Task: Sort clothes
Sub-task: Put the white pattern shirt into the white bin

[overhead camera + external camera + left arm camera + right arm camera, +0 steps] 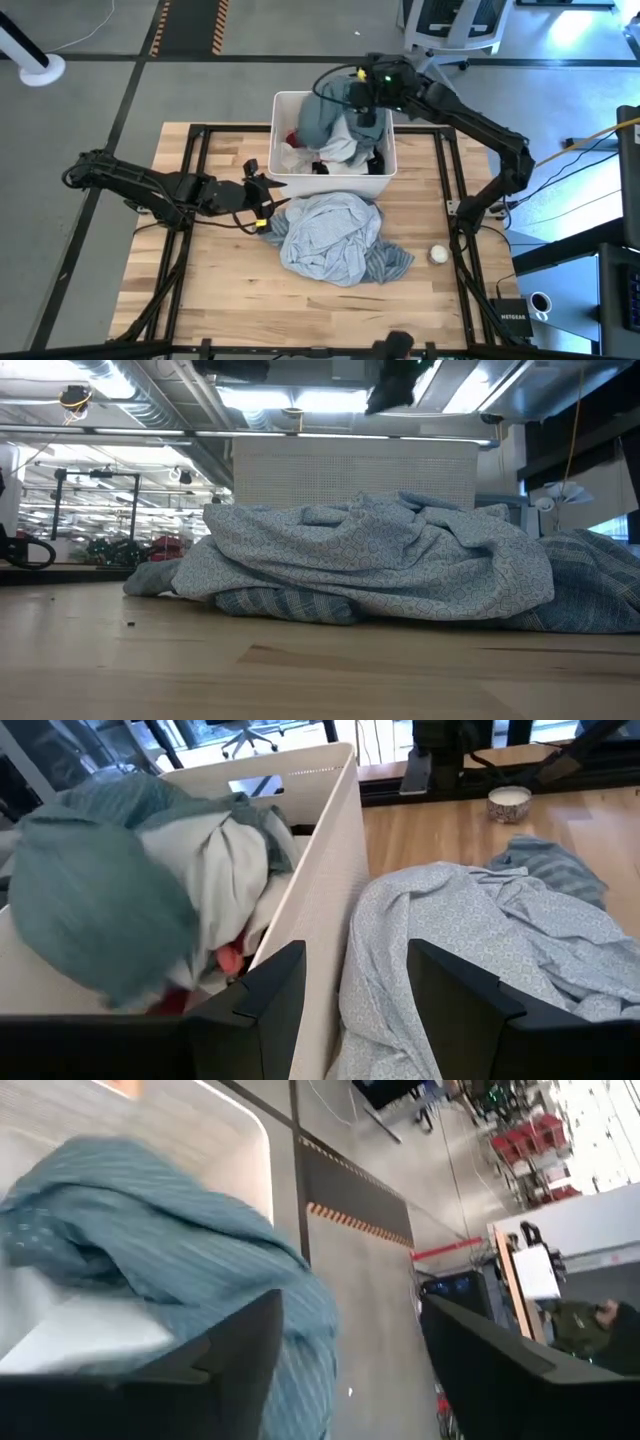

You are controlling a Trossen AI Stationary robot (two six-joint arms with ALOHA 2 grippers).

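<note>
- From overhead, the right gripper (362,103) hangs over the white tub (290,180) at upper centre of the frame. A teal striped shirt (322,118) is draped down into the tub below it, on top of white pieces (340,148), a small red one (292,138) and something black. That looks like a drop into the bin.
- Also from overhead, the left gripper (262,196) sits at centre left, just beside the tub's near wall and at the edge of a pale blue patterned shirt (330,235) heaped on the table (200,300), probably the next thing to lift. A small round jar with a white top stands to the right.
- At table level, that heap fills the middle of the frame. Neither gripper can be made out clearly here.
- The left wrist view shows its fingers (270,1005) spread apart and gripping nothing, straddling the tub wall and the shirt's edge.
- The right wrist view shows its fingers (245,1350) apart too, with the teal shirt hanging loose just past them, seemingly released.
</note>
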